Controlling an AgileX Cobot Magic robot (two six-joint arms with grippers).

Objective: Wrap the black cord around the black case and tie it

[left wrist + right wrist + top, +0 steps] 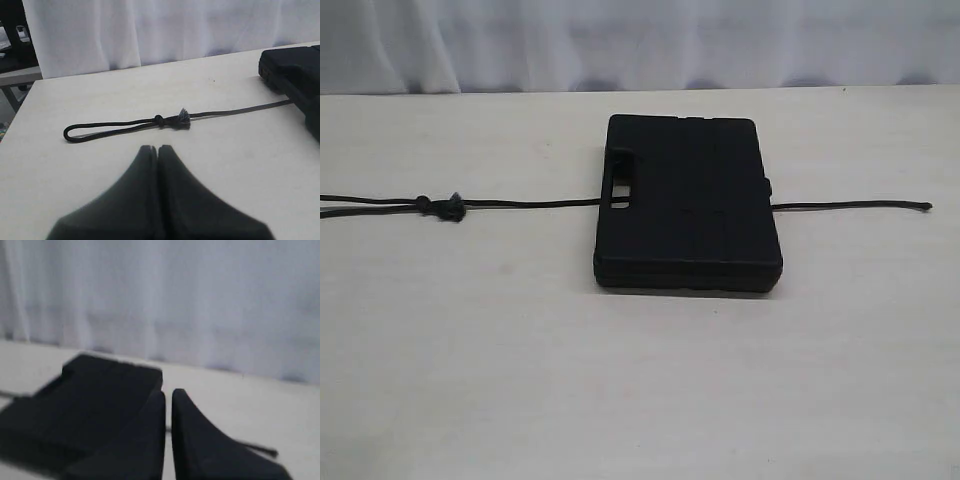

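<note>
The black case [690, 205] lies flat at the table's middle, handle slot toward the left. The black cord [530, 204] runs out from under it on both sides; its knot [445, 208] lies far left and its free end [926, 206] at the right. Neither gripper shows in the exterior view. In the left wrist view my left gripper [157, 148] is shut and empty, a short way back from the cord's knot [172, 120] and loop [72, 133]. My right gripper [168, 392] is shut but for a thin slit and holds nothing. It hovers beside the case [85, 400], with the cord's end [262, 450] behind one finger.
A pale wooden table [640, 380] carries everything. A white curtain [640, 40] hangs behind its far edge. In the left wrist view the table's side edge [20, 107] shows, with dark furniture [12, 30] beyond it.
</note>
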